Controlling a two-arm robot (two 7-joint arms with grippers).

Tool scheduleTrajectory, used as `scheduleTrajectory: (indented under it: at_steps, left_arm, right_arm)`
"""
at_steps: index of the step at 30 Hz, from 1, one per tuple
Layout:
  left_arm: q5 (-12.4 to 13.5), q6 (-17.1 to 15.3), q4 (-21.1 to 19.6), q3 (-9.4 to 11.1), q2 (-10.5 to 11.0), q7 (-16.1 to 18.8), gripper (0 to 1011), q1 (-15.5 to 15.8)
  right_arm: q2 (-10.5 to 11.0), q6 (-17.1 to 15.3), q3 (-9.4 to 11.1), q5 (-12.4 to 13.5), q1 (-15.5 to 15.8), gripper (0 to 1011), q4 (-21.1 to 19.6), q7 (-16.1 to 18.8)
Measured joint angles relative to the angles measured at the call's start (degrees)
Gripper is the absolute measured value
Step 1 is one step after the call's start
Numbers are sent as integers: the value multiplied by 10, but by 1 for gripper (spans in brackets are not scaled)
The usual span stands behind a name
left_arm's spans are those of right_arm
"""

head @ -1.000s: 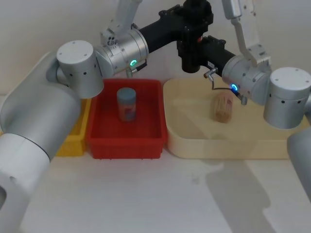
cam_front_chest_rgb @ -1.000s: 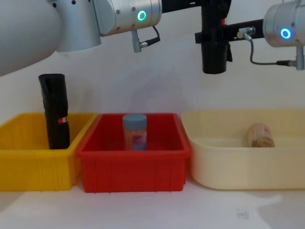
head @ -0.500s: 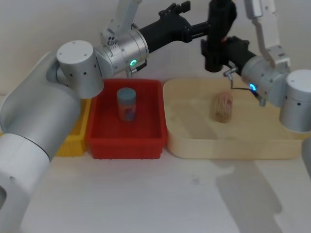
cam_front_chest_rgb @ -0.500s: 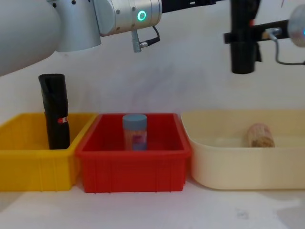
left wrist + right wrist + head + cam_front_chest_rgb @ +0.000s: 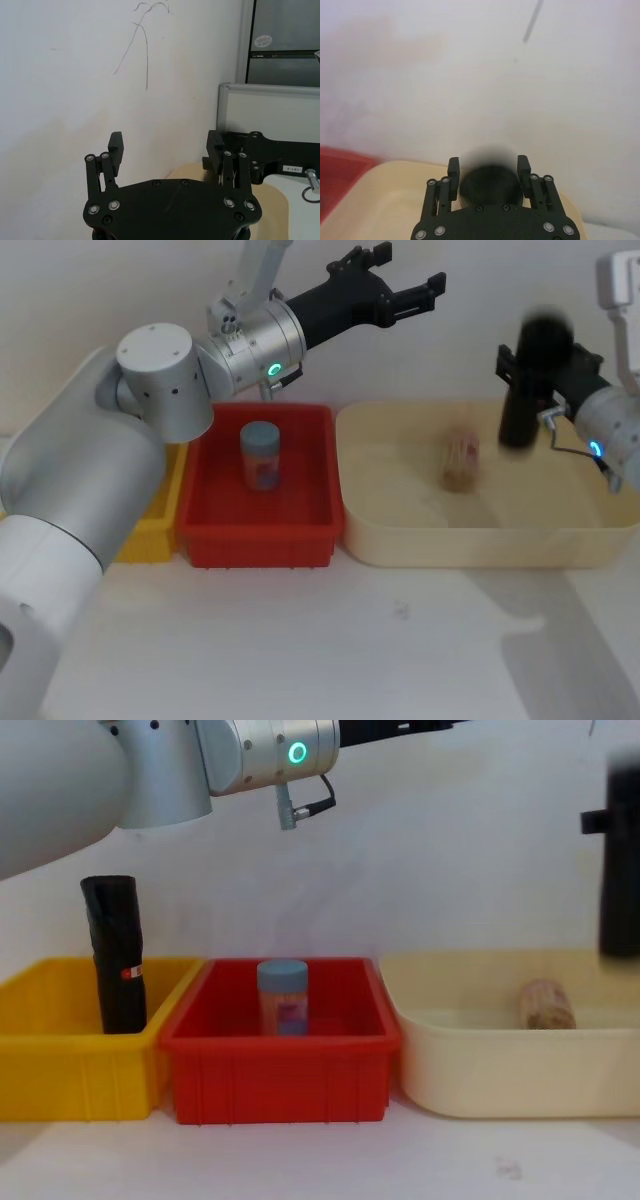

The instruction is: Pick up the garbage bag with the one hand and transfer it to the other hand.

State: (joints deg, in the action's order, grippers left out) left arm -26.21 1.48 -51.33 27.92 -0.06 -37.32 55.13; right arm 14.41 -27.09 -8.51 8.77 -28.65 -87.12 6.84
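**Bag roll rides in right pincer above cream tray**

The right pincer point(image 5: 527, 375) is clamped around the black garbage bag point(image 5: 520, 410), holding it upright over the cream tray point(image 5: 470, 540) toward the surface's right edge. The left pincer point(image 5: 405, 290) hangs spread wide and empty above the left part of the cream tray. A second roll point(image 5: 117, 955) stands in the yellow bin point(image 5: 70, 1070).

Robot lab: white wall point(image 5: 60, 90), sorting bins point(image 5: 280, 1060) on table point(image 5: 330, 640)
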Motion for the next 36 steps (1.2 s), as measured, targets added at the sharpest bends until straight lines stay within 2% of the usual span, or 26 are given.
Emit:
scheduleTrajectory:
  at_steps: [8, 13, 36]
  left_arm:
    - [0, 0, 0, 0, 0, 0, 1001, 0]
    - [0, 0, 0, 0, 0, 0, 1002, 0]
    - [0, 0, 0, 0, 0, 0, 1002, 0]
  right_arm:
    - [8, -8, 19, 1, 21, 898, -17, -9]
    - [11, -10, 26, 2, 28, 1000, -23, -13]
    - [17, -15, 39, 3, 42, 1000, -35, -20]
